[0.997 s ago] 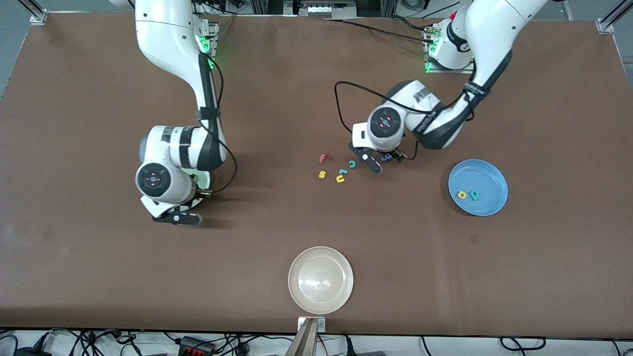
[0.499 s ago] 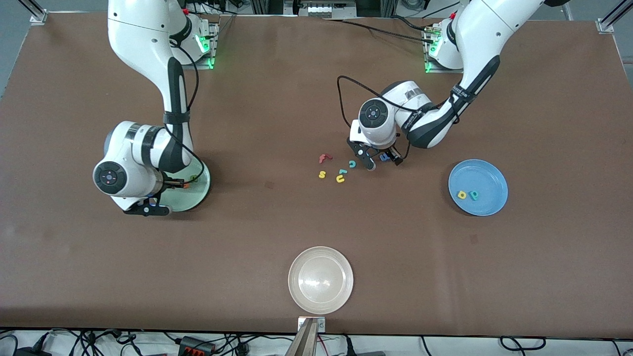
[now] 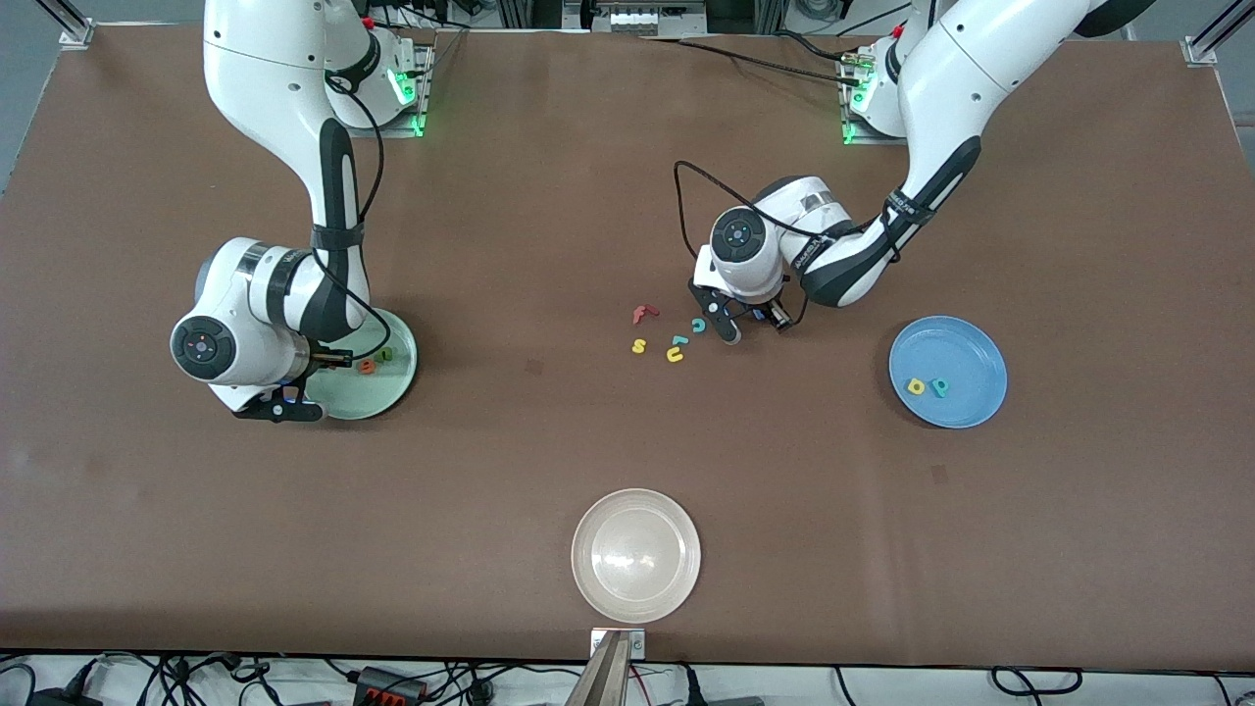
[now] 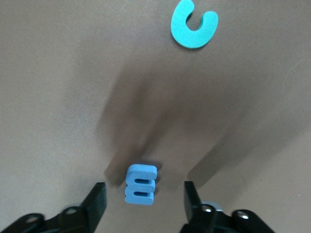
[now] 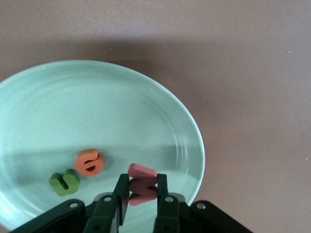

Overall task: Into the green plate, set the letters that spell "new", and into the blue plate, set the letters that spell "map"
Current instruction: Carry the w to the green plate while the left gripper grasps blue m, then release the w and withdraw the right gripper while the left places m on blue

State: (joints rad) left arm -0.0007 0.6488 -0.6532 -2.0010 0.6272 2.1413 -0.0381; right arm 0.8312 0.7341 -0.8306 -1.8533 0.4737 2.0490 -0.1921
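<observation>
A whitish-beige plate sits nearest the camera — red f, yellow s, yellow u, teal c (clustered mid-table).

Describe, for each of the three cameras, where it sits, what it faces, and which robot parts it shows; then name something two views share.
Front view: high across the table, facing both arms' bases; shows both arms.
Left wrist view: on the left arm, looking down at the blue m between the left claw fingers.
Right wrist view: on the right arm, over the green plate; right claw grips the red-pink w.
Shared: orange e, front and right wrist.
</observation>
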